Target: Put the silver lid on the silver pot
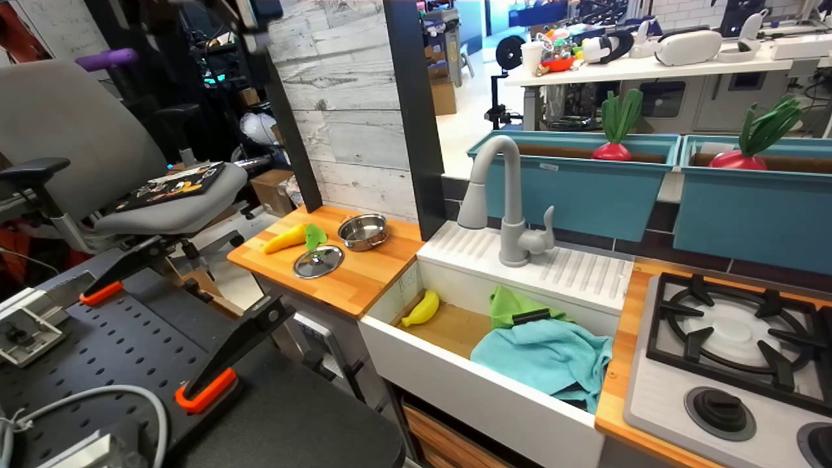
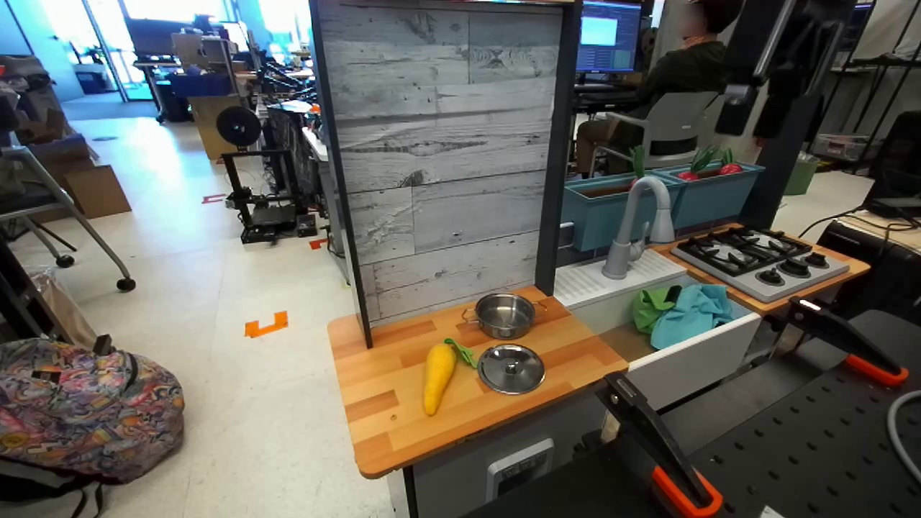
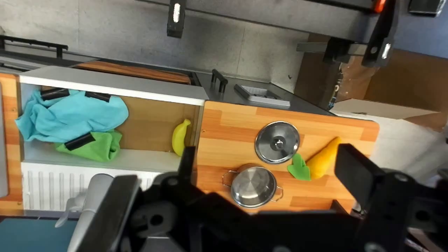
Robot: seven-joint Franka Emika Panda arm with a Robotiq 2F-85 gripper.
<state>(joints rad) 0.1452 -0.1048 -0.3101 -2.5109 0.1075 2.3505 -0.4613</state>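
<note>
The silver lid (image 1: 318, 262) lies flat, knob up, on the wooden counter (image 1: 354, 289). It also shows in an exterior view (image 2: 504, 374) and the wrist view (image 3: 271, 147). The silver pot (image 1: 364, 233) stands upright and open beside the lid, apart from it; it also shows in an exterior view (image 2: 505, 316) and the wrist view (image 3: 252, 187). Its inside is bare. My gripper (image 3: 267, 159) is open, with its fingers wide apart and nothing between them. It is high above the counter, and lid and pot show between the fingers in the wrist view.
A yellow squash (image 2: 437, 378) with a green leaf lies close to the lid. A white sink (image 1: 481, 390) with a yellow banana (image 1: 426, 309) and cloths (image 1: 546, 354) adjoins the counter. A grey faucet (image 1: 513, 201) and a wooden back wall (image 2: 446, 158) rise nearby.
</note>
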